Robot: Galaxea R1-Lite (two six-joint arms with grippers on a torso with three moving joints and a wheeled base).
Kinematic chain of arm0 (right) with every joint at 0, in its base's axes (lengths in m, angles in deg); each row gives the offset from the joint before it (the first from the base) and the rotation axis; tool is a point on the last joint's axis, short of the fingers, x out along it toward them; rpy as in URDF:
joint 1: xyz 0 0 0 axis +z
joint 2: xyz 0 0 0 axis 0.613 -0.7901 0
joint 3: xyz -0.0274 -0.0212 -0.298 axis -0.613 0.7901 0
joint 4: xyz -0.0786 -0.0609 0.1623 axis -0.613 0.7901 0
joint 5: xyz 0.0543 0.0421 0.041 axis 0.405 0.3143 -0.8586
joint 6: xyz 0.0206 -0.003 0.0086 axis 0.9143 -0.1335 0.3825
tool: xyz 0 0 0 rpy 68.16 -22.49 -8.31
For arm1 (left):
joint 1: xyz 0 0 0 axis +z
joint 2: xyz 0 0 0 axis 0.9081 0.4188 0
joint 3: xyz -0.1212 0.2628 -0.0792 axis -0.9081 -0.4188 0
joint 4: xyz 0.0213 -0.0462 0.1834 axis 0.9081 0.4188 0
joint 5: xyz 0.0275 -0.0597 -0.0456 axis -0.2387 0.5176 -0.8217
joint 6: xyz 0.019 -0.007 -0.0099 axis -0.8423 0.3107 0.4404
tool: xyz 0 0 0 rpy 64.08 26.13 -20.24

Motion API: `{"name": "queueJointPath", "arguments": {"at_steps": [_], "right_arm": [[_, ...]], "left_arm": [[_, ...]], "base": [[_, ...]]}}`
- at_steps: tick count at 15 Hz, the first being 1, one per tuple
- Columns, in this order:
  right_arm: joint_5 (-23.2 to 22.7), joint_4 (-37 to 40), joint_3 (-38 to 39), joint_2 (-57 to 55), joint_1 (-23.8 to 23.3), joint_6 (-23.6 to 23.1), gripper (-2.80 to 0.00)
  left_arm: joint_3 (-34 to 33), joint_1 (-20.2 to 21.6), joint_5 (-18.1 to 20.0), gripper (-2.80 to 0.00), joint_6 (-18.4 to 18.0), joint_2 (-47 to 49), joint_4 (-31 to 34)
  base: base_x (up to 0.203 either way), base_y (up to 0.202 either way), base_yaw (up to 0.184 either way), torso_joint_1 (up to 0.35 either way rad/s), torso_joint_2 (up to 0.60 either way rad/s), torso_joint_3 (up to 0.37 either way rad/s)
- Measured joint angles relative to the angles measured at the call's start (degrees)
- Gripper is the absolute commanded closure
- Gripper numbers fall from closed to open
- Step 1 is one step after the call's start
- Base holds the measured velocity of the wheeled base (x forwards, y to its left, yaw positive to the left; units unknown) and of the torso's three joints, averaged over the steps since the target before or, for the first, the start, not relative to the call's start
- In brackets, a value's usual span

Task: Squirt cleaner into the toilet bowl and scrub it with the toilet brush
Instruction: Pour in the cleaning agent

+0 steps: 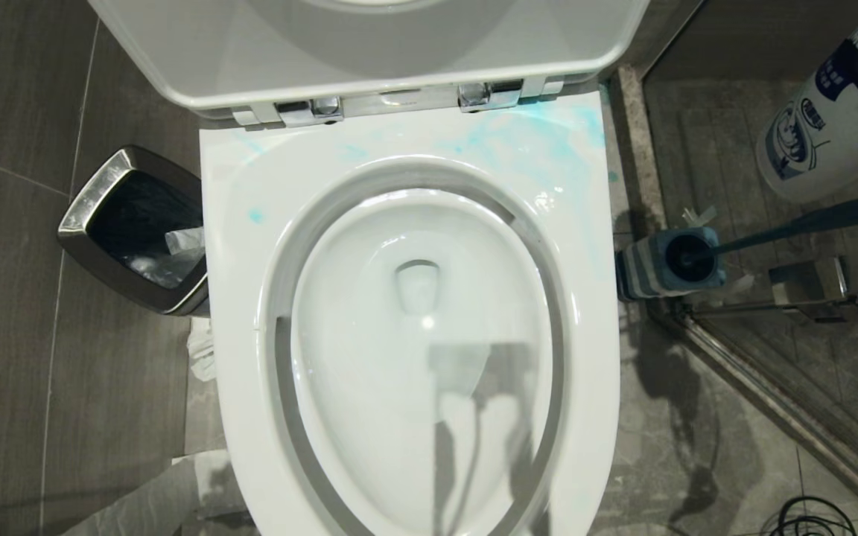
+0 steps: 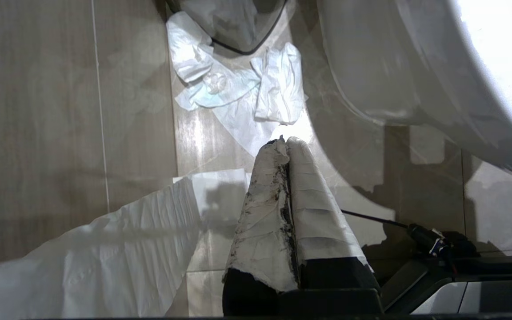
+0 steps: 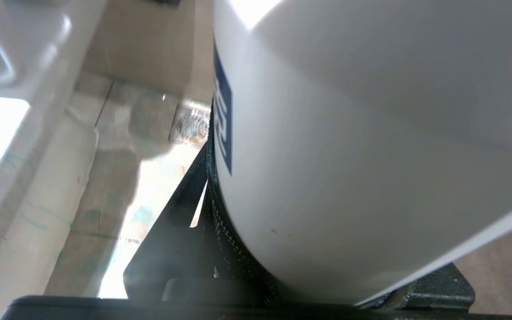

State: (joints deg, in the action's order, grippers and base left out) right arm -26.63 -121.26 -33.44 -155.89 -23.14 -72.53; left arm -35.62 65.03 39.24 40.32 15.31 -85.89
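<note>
My right gripper (image 3: 220,213) has its jaws clamped on the cleaner (image 1: 831,112), a white bottle with blue print that fills the right wrist view and sits at about two o'clock in the head view, held off to the side of the rim and not yet over the water, I judge so nothing drips before I aim. My left gripper (image 2: 285,146) hangs low beside the pedestal with its paper-wrapped fingers (image 2: 265,200) pressed together on nothing, parked out of the way above crumpled tissue (image 2: 238,93) on the floor. Closest to me, from six o'clock to the centre, lies the toilet bowl (image 1: 235,298), lid up so the basin is open for pouring; turquoise smears mark its rim near one o'clock. At nine o'clock stands the steel-rimmed bin (image 1: 94,201). At three o'clock the toilet brush (image 1: 794,227) leans in its holder (image 1: 660,272), handle angled toward my right side, ready for the scrubbing that I judge comes after the squirt.
</note>
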Motion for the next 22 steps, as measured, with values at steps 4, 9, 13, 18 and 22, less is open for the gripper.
{"name": "queueJointPath", "arguments": {"at_steps": [4,9,13,18,22], "right_arm": [[-0.5,0.1,0.3,0.5,0.0,-2.6,0.00],[-0.6,2.7,4.6,1.8,3.1,-4.9,0.00],[-0.4,4.2,7.6,2.2,9.0,-6.1,0.00],[0.5,14.9,5.0,2.6,15.2,-7.7,0.00],[5.4,24.8,-1.5,-0.6,22.6,-14.2,0.00]], "left_arm": [[0.0,0.0,0.0,0.00,0.0,0.0,0.0],[0.0,0.0,0.0,0.00,0.0,0.0,0.0],[0.0,0.0,0.0,0.00,0.0,0.0,0.0],[0.0,0.0,0.0,0.00,0.0,0.0,0.0],[0.0,0.0,0.0,0.00,0.0,0.0,0.0]], "base": [[0.000,0.000,0.000,-0.001,0.00,0.197],[0.000,0.000,0.000,0.001,0.00,0.201],[0.000,0.000,0.000,0.000,0.01,0.185],[0.000,0.000,0.000,0.001,0.00,0.024],[0.000,0.000,0.000,0.000,0.00,0.000]]}}
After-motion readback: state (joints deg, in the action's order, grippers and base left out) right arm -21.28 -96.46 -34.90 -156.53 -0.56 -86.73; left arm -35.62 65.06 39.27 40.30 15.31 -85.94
